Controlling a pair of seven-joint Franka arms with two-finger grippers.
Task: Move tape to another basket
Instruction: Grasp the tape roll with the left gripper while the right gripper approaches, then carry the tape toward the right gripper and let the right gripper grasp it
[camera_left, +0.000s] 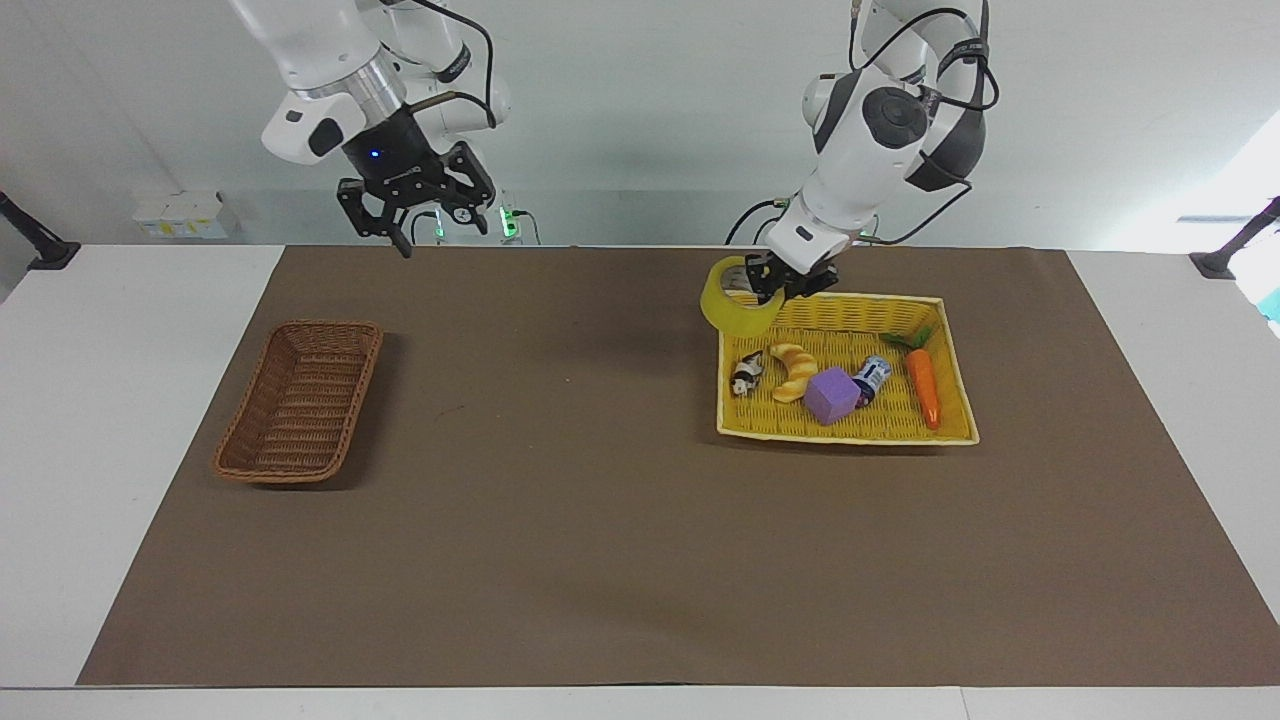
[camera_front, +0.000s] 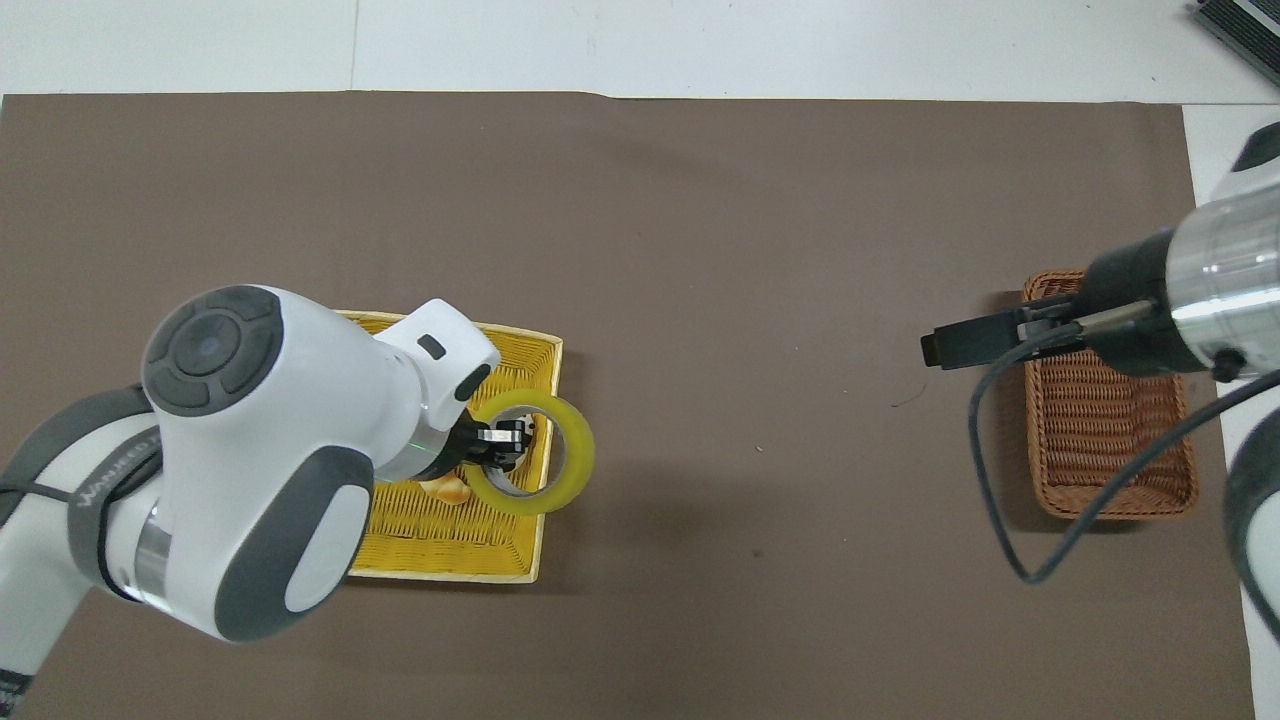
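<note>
The tape (camera_left: 720, 305), a yellow ring with a white core, hangs in the air over the edge of the yellow basket (camera_left: 945, 425) that faces the right arm's end. My left gripper (camera_left: 765, 283) is shut on its wall, with one finger inside the ring. In the overhead view the tape (camera_front: 578, 455) juts out past the yellow basket (camera_front: 470, 545), with the left gripper (camera_front: 505, 440) on it. The brown wicker basket (camera_left: 300, 412) (camera_front: 1100, 450) lies at the right arm's end and holds nothing. My right gripper (camera_left: 432, 222) (camera_front: 965, 343) hangs open and high over the mat beside the brown basket.
In the yellow basket lie a croissant (camera_left: 792, 372), a purple cube (camera_left: 830, 396), a panda figure (camera_left: 745, 375), a small bottle (camera_left: 870, 380) and a carrot (camera_left: 922, 385). A wide stretch of bare brown mat (camera_left: 560, 420) separates the two baskets.
</note>
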